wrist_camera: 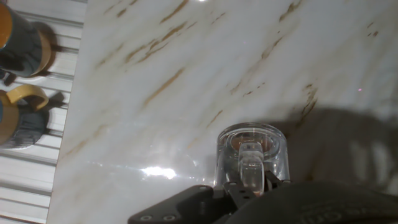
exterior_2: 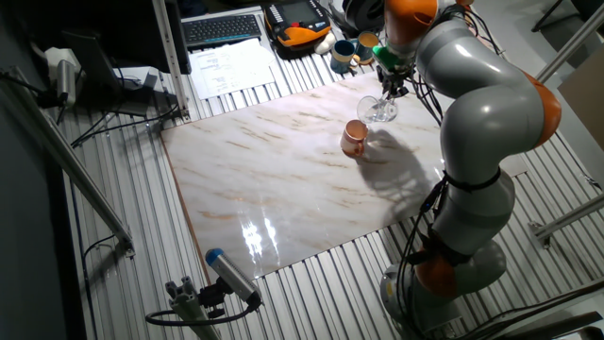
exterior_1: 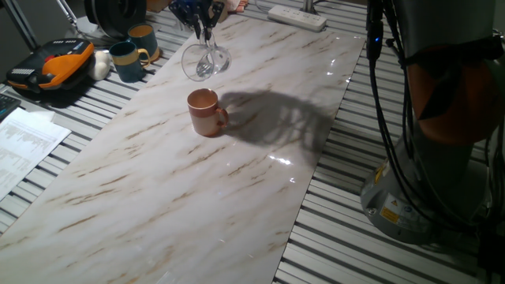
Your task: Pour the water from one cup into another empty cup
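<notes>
The fingers [exterior_1: 204, 33] are clenched on the glass mug [exterior_1: 206, 61], holding it tilted in the air above the marble-patterned table [exterior_1: 197, 181], at about one o'clock from the terracotta mug [exterior_1: 207, 112], which stands upright on the table. In the hand view the glass mug [wrist_camera: 252, 155] fills the lower middle, and I cannot make out the water in it. At ten o'clock from the terracotta mug two dark teal mugs [exterior_1: 129, 60] stand beside an orange-and-black device [exterior_1: 52, 68], and a printed sheet [exterior_1: 24, 142] lies at the table's edge, its writing too small to read.
</notes>
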`<state>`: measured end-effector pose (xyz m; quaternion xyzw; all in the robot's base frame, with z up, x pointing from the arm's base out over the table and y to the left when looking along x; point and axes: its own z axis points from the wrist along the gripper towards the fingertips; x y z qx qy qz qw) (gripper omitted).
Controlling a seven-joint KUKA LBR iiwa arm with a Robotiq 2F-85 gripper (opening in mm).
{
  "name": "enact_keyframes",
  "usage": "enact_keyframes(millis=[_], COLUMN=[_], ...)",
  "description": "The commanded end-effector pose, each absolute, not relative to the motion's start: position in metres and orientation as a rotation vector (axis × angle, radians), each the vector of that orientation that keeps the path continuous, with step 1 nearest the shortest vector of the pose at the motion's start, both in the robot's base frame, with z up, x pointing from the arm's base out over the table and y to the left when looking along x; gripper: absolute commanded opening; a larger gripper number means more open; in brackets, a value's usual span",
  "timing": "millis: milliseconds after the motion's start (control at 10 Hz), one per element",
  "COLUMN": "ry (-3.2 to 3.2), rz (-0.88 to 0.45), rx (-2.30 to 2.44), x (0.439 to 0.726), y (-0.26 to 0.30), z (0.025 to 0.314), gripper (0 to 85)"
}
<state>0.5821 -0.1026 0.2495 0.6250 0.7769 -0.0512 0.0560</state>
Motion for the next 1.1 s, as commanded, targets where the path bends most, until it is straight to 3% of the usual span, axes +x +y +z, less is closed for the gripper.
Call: enact_keyframes(millis=[0, 800, 1000], ry=[2.357, 2.338, 2.317], rz=[-0.146, -0.213, -0.290], rx=[1.899, 1.841, 1.822], x=[0.5818, 0.5801, 0.5802], y=[-0.1025, -0.1049, -0.1058], z=[0.2497, 0.2533, 0.2536], gripper=[0.0, 0.0, 0.0])
